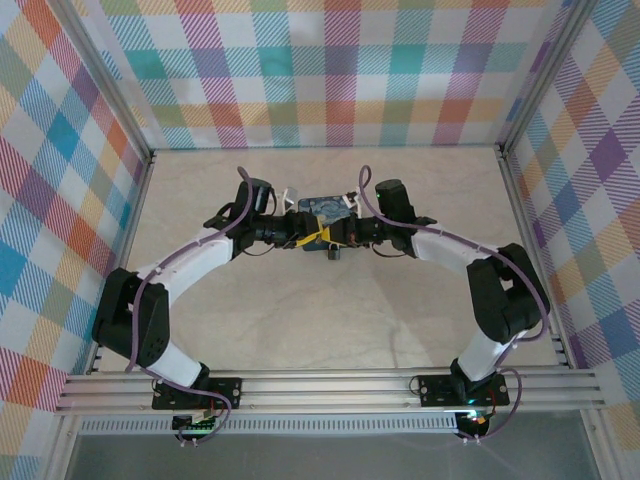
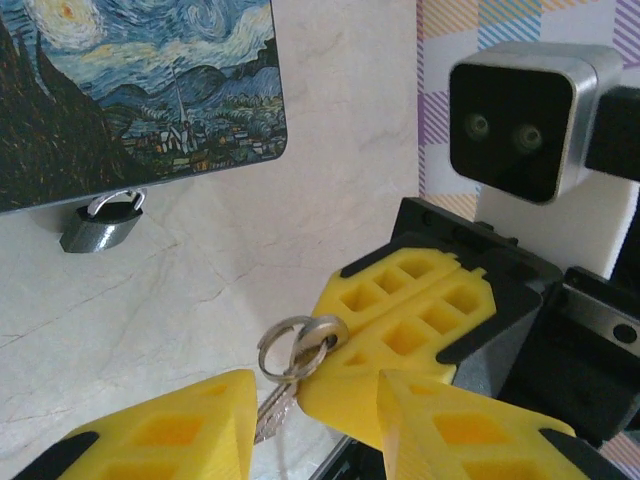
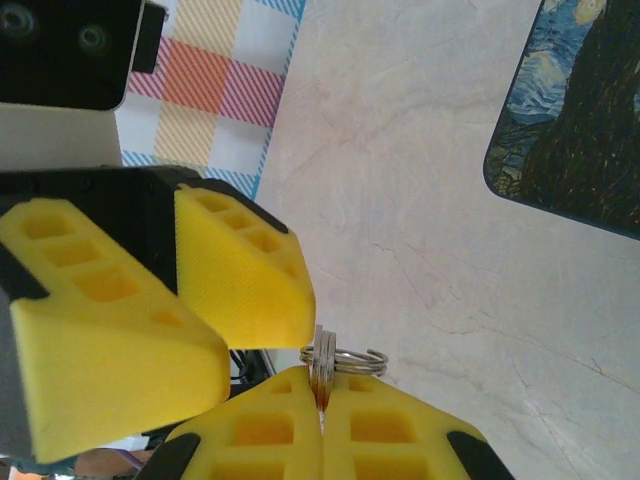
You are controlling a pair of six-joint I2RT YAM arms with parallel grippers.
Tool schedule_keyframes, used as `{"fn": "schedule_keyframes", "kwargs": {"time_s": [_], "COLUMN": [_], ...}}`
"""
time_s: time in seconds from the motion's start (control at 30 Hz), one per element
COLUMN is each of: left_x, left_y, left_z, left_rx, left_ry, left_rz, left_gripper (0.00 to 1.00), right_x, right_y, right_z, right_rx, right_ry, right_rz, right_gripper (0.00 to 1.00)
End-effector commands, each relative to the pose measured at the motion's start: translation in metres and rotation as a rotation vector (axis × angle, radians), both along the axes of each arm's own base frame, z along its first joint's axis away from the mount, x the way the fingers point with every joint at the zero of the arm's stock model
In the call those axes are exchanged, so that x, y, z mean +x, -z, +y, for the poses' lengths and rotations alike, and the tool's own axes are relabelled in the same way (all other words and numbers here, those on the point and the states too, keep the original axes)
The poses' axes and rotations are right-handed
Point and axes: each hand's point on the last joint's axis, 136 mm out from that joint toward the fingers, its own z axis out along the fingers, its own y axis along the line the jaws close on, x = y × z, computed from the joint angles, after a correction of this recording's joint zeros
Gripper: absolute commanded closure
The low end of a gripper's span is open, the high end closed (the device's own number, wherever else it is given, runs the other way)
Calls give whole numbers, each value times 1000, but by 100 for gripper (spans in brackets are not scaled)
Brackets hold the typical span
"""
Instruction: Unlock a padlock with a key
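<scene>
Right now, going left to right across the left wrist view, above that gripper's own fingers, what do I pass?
padlock → key hanging from its ring → right gripper's fingers, shut on that ring → right wrist camera. I left out the painted box, which spans above the padlock.

Tally on the table (image 1: 330, 330)
One padlock (image 2: 103, 224), one key (image 2: 272, 408), one painted box (image 2: 140, 90), two robot arms (image 1: 190, 262).

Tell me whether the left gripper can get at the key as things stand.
Probably yes. The key hangs by its ring, pinched in the shut right gripper, between the parted fingers of the left gripper, with nothing in the way.
</scene>
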Motion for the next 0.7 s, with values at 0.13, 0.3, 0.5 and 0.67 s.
{"fn": "schedule_keyframes", "kwargs": {"time_s": [0.13, 0.3, 0.5, 0.67], "left_x": [1, 2, 6, 7], "left_y": [-2, -4, -6, -10], "left_z": [17, 19, 15, 13], "left_rx": [2, -22, -72, -110], "left_ry": [-56, -58, -71, -87], "left_rz": [-3, -2, 15, 22], "left_gripper": [64, 64, 66, 67], "right_x": [11, 10, 11, 10], "right_y": [-17, -19, -20, -19], "right_z": [3, 2, 5, 7], "right_rx": [84, 106, 139, 144], "right_ry": [11, 10, 12, 8], "right_rz": [13, 34, 57, 68], "right_gripper": [98, 98, 97, 97]}}
